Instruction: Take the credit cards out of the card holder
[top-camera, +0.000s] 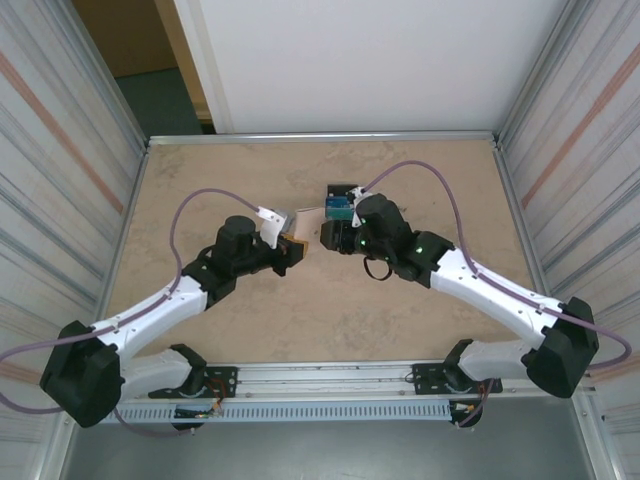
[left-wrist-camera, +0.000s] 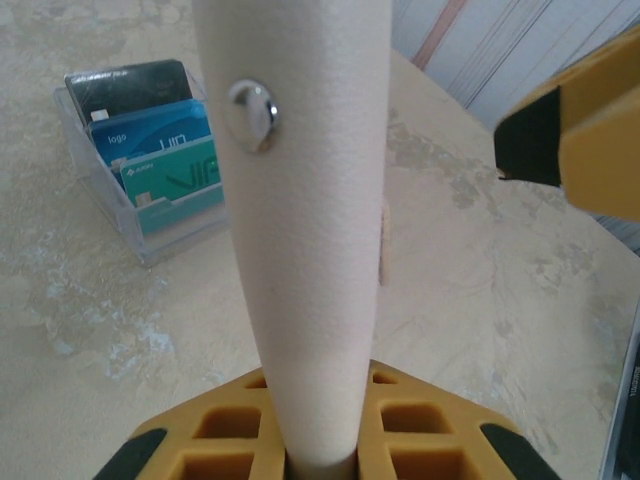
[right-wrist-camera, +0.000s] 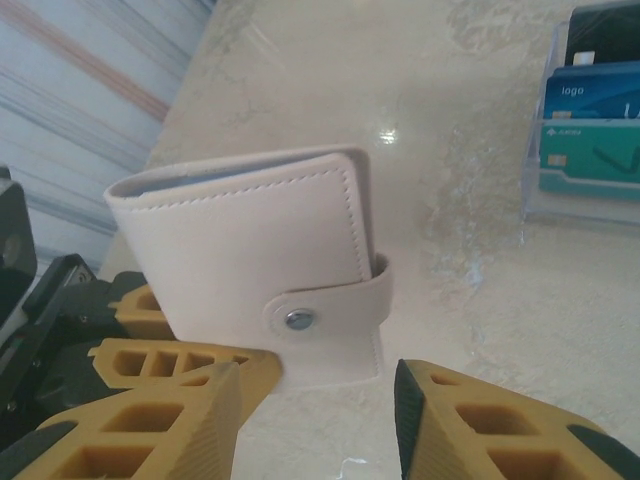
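the card holder (right-wrist-camera: 245, 250) is a small tan-beige folding wallet with stitched edges. it is folded closed, with its strap snapped down over the open edge by a round metal stud and a strip of pale blue lining showing along the top. it stands upright above the tabletop (top-camera: 300, 330), about midway between the left and right edges and somewhat toward the far edge.

the left hand (top-camera: 292, 250) is pressed together on the wallet's lower edge, pinching it between its yellow fingers. the right hand (right-wrist-camera: 318, 378) faces the snap side, its fingers partly open just beside the bottom edge; contact cannot be told.

black, blue and teal credit cards (left-wrist-camera: 160, 140) sit tiered in a clear stand (left-wrist-camera: 95, 195) just beyond, nearer the far edge.
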